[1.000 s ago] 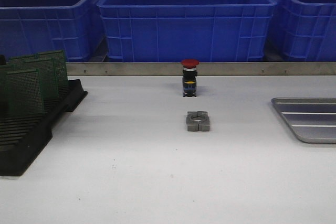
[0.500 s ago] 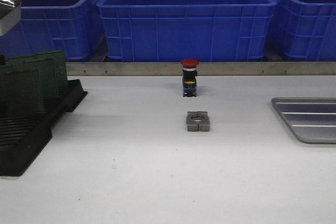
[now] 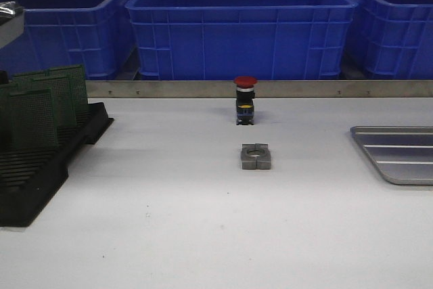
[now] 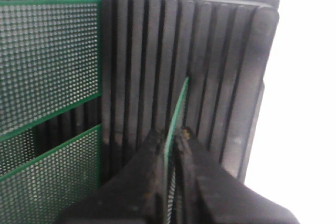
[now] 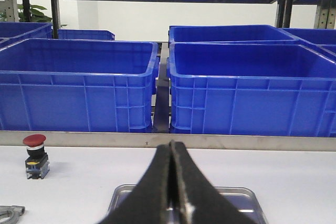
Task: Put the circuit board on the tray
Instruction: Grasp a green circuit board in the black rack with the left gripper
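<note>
Left gripper (image 4: pixel 170 141) pinched on the edge of a board (image 4: pixel 177 109) standing in the rack (image 4: pixel 220 77); right gripper (image 5: pixel 171 182) closed on nothing, held level short of the tray (image 5: pixel 239 198). Tray (image 3: pixel 399 153) far right of the rack, bare. Thin edge grip: could slip, or jam in its slot if lifted askew.

On the worktop (image 3: pixel 169 235), the rack (image 3: pixel 40 160) is set left, the tray (image 3: pixel 399 153) right, bins (image 3: pixel 240 25) behind.
</note>
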`<state>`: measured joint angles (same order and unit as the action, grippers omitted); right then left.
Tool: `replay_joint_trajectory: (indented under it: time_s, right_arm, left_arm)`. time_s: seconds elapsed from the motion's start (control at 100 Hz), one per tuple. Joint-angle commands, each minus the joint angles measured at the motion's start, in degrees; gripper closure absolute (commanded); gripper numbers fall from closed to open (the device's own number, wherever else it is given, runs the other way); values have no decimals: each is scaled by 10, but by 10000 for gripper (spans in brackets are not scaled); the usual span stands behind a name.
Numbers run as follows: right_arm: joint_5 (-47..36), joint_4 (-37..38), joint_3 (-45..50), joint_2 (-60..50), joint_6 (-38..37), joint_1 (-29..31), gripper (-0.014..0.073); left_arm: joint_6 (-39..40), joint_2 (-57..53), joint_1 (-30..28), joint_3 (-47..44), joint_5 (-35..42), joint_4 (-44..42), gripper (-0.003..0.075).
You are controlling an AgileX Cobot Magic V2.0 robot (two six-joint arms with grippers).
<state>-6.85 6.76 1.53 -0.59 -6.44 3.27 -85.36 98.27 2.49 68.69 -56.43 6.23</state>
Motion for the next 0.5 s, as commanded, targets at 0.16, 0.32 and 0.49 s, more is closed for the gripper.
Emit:
replay_joint_trajectory:
  time_s: [0.16,0.32,0.49]
  right_arm:
    - [-49,5,-7,-15,1,3,706]
    - [-49,5,-7,-15,1,3,706]
    - [-49,5,-7,-15,1,3,706]
  left_arm:
    - [7,-24,0,99,-84,28,741]
    - [7,-24,9,160,-134,82,741]
    - [7,-21,57,190,-107,136,740]
